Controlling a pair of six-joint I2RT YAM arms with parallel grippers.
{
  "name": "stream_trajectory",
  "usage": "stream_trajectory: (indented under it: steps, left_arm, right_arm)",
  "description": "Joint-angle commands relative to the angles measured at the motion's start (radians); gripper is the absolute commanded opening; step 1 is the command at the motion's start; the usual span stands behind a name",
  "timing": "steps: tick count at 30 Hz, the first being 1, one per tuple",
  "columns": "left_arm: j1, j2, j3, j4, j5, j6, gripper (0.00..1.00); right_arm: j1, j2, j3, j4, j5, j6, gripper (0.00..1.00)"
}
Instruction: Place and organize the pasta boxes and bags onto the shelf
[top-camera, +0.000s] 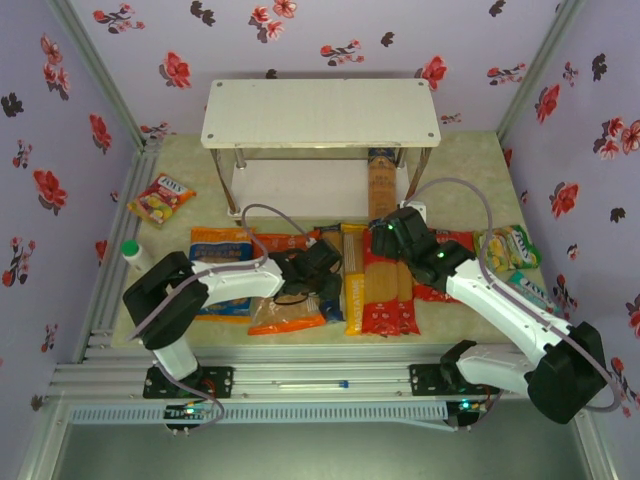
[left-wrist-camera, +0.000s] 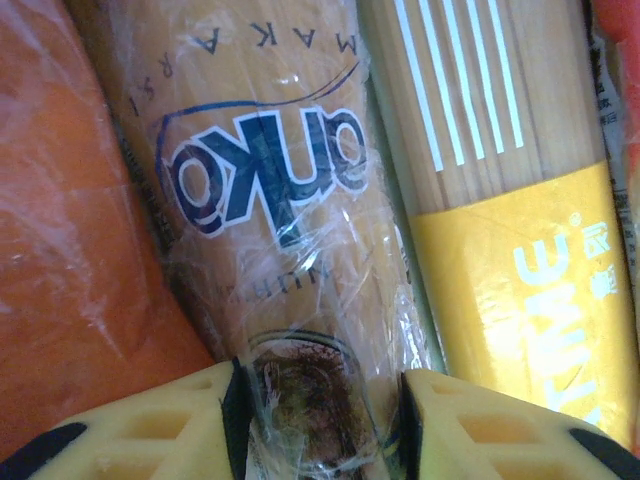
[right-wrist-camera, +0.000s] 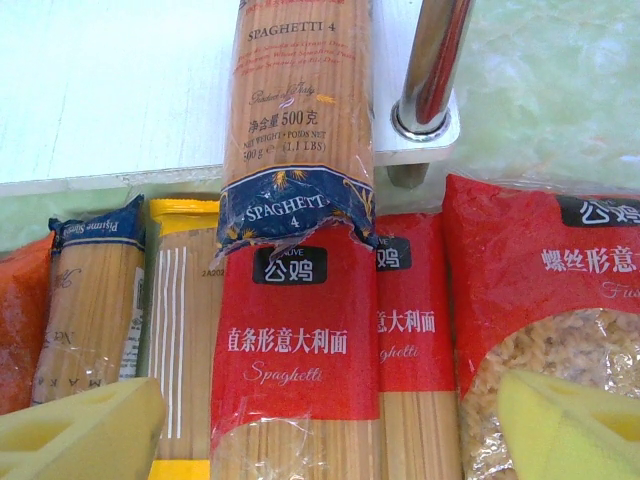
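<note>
The white two-tier shelf (top-camera: 320, 112) stands at the back, with one dark blue spaghetti pack (right-wrist-camera: 300, 110) on its lower board, its near end lapping over a red pack (right-wrist-camera: 295, 340). A second red pack (right-wrist-camera: 415, 330) and the red bag (right-wrist-camera: 545, 300) lie to the right. My right gripper (right-wrist-camera: 330, 430) hovers open above the red packs. My left gripper (left-wrist-camera: 320, 420) is closing on the other clear, blue-printed spaghetti pack (left-wrist-camera: 270, 200), pads against both its sides. The yellow pack (left-wrist-camera: 520, 250) lies right of it and the orange bag (left-wrist-camera: 70, 230) to the left.
A blue-orange bag (top-camera: 220, 250) lies under the left arm. Snack packets sit at the far left (top-camera: 162, 198) and far right (top-camera: 510, 248). A white bottle with a green cap (top-camera: 133, 255) stands by the left wall. A metal shelf post (right-wrist-camera: 435, 60) rises just beyond the red packs.
</note>
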Motion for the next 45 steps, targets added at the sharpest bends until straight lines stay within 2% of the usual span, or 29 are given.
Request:
stream_trajectory:
  steps: [1,12,17,21,23,26,29,38,45]
  left_arm:
    - [0.024,-0.051,-0.050,-0.088,0.013,0.044,0.00]
    - [0.076,-0.307,-0.131,-0.025,0.043,0.068,0.00]
    - [0.088,-0.301,-0.119,-0.057,0.085,0.075,0.00]
    - [0.071,-0.242,-0.109,-0.036,0.105,0.070,0.05]
    - [0.053,-0.194,-0.087,-0.042,0.104,0.073,0.09]
    - [0.027,-0.114,-0.044,-0.051,0.106,0.082,0.22]
    - [0.014,-0.058,-0.020,-0.043,0.113,0.081,0.41]
    - [0.004,-0.044,-0.025,-0.054,0.125,0.075,0.85]
    - [-0.027,-0.053,0.021,-0.171,0.048,0.090,0.90]
  right_arm:
    - [0.007,-0.013,0.017,-0.012,0.007,0.017,0.87]
    - [0.007,-0.011,0.026,-0.008,0.024,0.030,0.87]
    - [0.007,-0.006,0.027,-0.007,0.018,0.033,0.87]
    - [0.008,-0.003,0.027,-0.007,0.012,0.038,0.87]
    - [0.008,-0.004,0.028,-0.008,0.009,0.038,0.87]
    - [0.008,-0.010,0.029,-0.013,0.012,0.035,0.87]
    - [0.008,-0.018,0.027,-0.020,0.013,0.033,0.87]
    - [0.008,-0.057,0.000,-0.021,0.021,0.034,0.87]
    - [0.007,-0.057,-0.009,-0.012,0.015,0.035,0.87]
